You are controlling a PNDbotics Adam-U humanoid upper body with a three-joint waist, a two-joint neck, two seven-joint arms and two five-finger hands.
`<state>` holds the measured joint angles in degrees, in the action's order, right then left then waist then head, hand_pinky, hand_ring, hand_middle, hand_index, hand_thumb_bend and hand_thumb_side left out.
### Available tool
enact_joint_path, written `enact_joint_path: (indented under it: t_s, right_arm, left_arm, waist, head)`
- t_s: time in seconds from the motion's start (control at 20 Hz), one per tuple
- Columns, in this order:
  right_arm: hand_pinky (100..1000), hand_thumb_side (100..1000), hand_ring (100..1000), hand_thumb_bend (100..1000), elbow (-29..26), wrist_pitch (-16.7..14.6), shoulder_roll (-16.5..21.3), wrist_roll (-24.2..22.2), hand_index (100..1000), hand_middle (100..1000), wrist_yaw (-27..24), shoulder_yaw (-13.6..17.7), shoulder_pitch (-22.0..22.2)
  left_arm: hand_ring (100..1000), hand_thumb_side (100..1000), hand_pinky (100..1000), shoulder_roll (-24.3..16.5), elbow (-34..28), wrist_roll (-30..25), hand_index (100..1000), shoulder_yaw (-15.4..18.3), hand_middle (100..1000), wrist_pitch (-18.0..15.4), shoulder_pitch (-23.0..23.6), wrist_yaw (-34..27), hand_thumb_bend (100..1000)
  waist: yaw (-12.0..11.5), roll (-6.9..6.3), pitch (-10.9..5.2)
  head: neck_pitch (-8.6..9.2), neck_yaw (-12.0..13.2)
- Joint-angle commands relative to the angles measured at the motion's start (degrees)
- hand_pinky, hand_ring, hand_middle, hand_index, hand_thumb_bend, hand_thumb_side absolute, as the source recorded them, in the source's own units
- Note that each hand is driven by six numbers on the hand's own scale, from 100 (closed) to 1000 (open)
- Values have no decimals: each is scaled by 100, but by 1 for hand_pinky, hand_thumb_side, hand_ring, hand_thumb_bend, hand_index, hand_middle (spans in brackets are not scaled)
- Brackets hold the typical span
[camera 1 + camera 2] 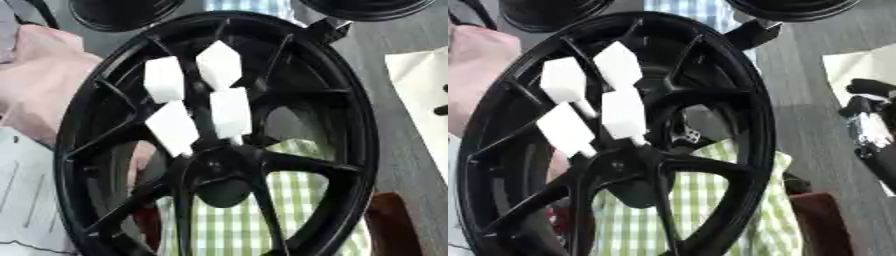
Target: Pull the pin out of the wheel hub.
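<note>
A large glossy black spoked wheel hub (pixel 219 150) stands tilted and fills the view, with four white block-headed pins (pixel 173 128) clustered in its upper centre above the hub bore, over a green checked cloth (pixel 229 220). At the right edge, the right robot hand (pixel 868 125) shows as a dark shape; whether its fingers are apart or together I cannot tell, and the left is unseen. Pulling askew could jam a pin or tip the wheel; no readable writing shows.
</note>
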<state>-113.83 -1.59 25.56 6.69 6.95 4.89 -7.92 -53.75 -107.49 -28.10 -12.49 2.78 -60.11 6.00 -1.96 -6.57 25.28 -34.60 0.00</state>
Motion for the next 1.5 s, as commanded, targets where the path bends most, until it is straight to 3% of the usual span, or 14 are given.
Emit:
enact_joint_path:
  t_s: [0.05,0.3,0.45,0.75,0.85,1.0,1.15,1.3,1.5]
  right_arm:
    - [901,619,629,100,-76,17,151,4,807,736,50,1,21]
    - [901,621,629,100,-76,33,154,12,807,736,91,-4,68]
    - [900,621,629,100,-76,39,151,14,807,736,102,-6,79]
    - [900,622,629,100,-76,43,148,12,807,736,118,-11,101]
    - [900,622,629,100,-76,41,149,11,806,736,121,-13,100]
    - [900,622,629,100,-76,44,153,8,806,736,121,-16,101]
    - [900,622,629,100,-76,43,157,8,807,736,120,-16,97]
    - [900,622,629,100,-76,43,163,4,807,736,120,-20,96]
    - [901,622,629,100,-76,41,173,4,807,735,124,-23,93]
  left_arm:
    - [779,247,880,-7,252,-649,878,-225,760,-25,-335,259,100]
    - [795,254,891,292,752,-1294,889,-658,781,-110,-841,457,100]
    - [806,260,898,453,940,-1663,901,-798,791,-260,-1019,645,163]
    - [806,355,901,686,1256,-1931,905,-995,790,-360,-1232,786,140]
    - [807,417,905,729,1306,-2005,912,-1062,792,-355,-1264,813,122]
    - [812,598,920,751,1322,-2123,914,-1132,790,-325,-1270,749,134]
    - [822,750,931,716,1237,-2172,911,-1156,787,-313,-1252,756,249]
    - [834,996,946,654,1091,-2236,922,-1197,794,-353,-1194,782,319]
    - [831,1000,937,528,871,-2309,923,-1203,787,-353,-1090,755,342]
  waist:
    - [-21,-51,-392]
    - [-60,-49,-402]
    - [-66,-43,-407]
    - [-80,-32,-413]
    - [-77,-32,-413]
    - [-75,-37,-414]
    - [-71,-42,-413]
    - [-71,-48,-409]
    - [-71,-56,-405]
  head:
    - [88,-42]
    - [111,-91]
    - [109,-86]
    - [118,-60]
    - [120,-56]
    - [114,-61]
    - [105,-67]
    - [97,-75]
    - [85,-93]
